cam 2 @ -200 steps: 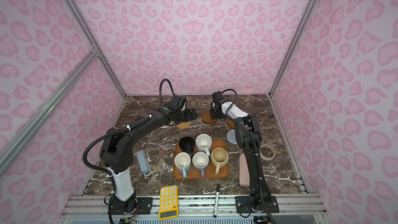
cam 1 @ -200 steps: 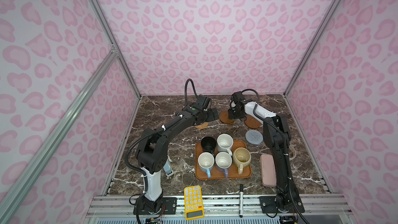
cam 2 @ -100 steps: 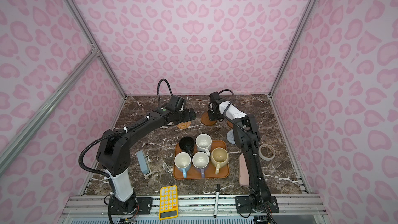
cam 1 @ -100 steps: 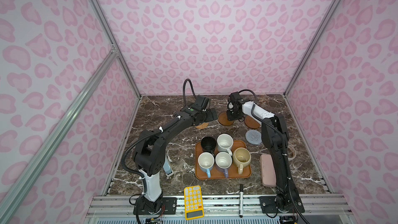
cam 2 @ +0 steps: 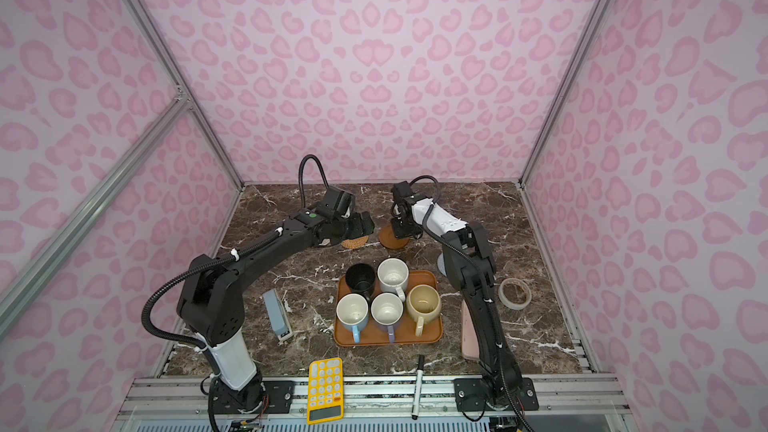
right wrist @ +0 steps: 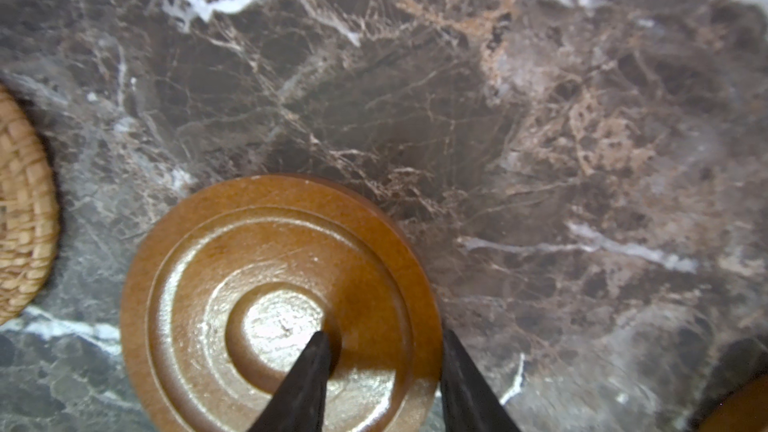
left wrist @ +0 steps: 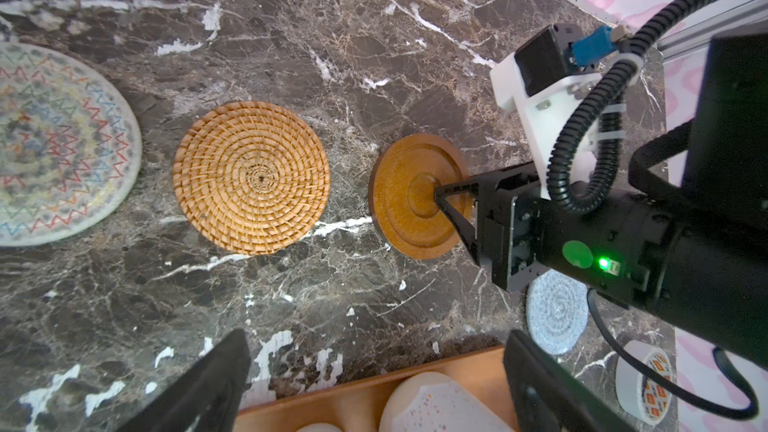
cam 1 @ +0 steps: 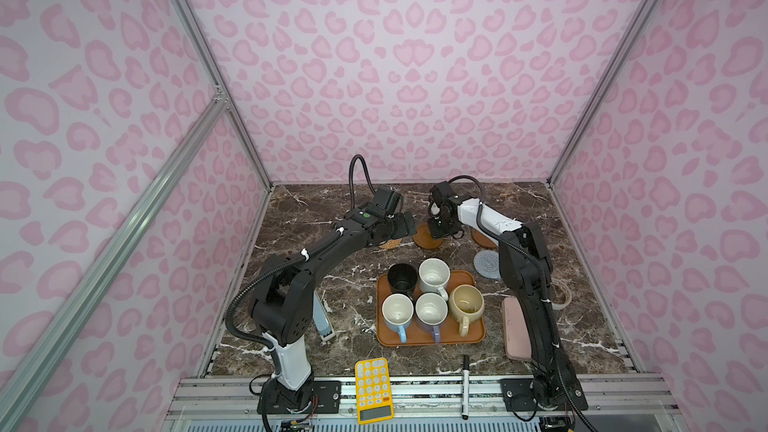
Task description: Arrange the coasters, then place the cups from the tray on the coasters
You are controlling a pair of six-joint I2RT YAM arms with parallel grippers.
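Right gripper (right wrist: 384,340): my jaws straddle the rim of the wooden coaster (right wrist: 232,268), one tip at its centre, one outside; gripping or not, I cannot tell
Left gripper (left wrist: 378,338): my jaws spread wide, empty
Cups (cam 1: 433,275): five on the tray (cam 1: 428,340)

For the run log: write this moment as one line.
right gripper: jaws astride rim of wooden coaster | left gripper: open, empty, hovering | five mugs: on tray

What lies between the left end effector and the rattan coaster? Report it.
Nothing visible. The left end effector hangs open near the uncovered rattan coaster; the right end effector is aside, at a brown wooden coaster.
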